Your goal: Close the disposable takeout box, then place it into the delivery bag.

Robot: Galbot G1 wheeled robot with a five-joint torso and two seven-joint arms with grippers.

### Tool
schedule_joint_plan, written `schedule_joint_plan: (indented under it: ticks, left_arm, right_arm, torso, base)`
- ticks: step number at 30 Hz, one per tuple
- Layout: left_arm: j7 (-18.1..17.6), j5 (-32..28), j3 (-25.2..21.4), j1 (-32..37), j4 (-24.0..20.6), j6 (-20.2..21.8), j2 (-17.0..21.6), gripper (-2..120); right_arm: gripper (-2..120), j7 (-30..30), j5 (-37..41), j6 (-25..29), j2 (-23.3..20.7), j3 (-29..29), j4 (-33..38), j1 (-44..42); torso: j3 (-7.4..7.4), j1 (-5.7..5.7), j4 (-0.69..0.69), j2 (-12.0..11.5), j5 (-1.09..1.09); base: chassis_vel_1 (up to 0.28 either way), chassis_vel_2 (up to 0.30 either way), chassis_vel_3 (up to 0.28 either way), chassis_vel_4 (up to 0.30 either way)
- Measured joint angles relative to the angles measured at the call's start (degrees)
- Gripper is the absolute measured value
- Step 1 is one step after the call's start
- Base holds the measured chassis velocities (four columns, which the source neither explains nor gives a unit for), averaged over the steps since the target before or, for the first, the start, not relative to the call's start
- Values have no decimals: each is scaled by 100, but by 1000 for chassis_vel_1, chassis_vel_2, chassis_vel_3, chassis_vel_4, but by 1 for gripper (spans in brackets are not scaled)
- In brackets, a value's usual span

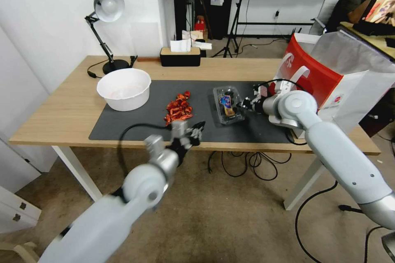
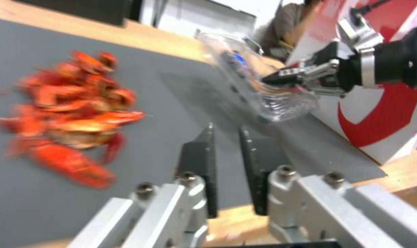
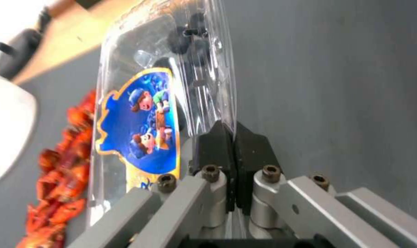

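Wooden desk (image 1: 70, 107), dark mat; right hand (image 3: 235, 132) pinched on takeout box (image 1: 228, 105) rim beside delivery bag (image 1: 329, 78). Left hand (image 2: 227, 137) narrow, empty, near front edge. Box contents blurred.

Glossy white arm shells, silver wrist joints, looping black cables; black-padded gripper (image 1: 196, 130) fingers (image 2: 200, 162) bolted onto screw-studded aluminium links.

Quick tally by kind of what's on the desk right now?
Clear box, pinched at its edge by the right gripper: 1
Bag: 1
White bowl: 1
Red crayfish pile: 1
Lamp: 1
Tissue box: 1
Total: 6
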Motion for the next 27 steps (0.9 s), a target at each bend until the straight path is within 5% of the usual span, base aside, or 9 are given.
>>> schedule_joint_plan:
  ticks: [3, 8, 12, 20, 27]
  left_arm:
    - [-11, 330, -533, 724, -342, -272, 76, 31]
    - [-88, 1143, -636, 1129, -343, -687, 56, 46]
    - [-171, 2112, -894, 1705, -288, -1197, -85, 65]
    - [-62, 2382, -1195, 2251, -108, -1575, -283, 95]
    - [-54, 2442, -1134, 2199, -26, -1574, -402, 100]
  right_arm:
    - [0, -141, -78, 117, -60, 162, 269, -35]
    - [0, -189, -181, 451, -188, 498, 627, -16]
    - [0, -195, -443, 1276, -393, 705, 752, 527]
    - [0, 151, -702, 1845, -747, 740, 380, 1668]
    - [0, 79, -1218, 1813, -1053, 686, -75, 1737]
  torso:
    - [0, 0, 1, 0, 2]
    - [0, 0, -1, 0, 0]
    - [0, 1, 1, 0, -1]
    - [1, 1, 1, 0, -1]
    - [1, 2, -2, 0, 1]
  base:
    - [0, 0, 0, 0]
    - [0, 0, 0, 0]
    - [0, 0, 0, 0]
    - [0, 0, 0, 0]
    - [0, 0, 0, 0]
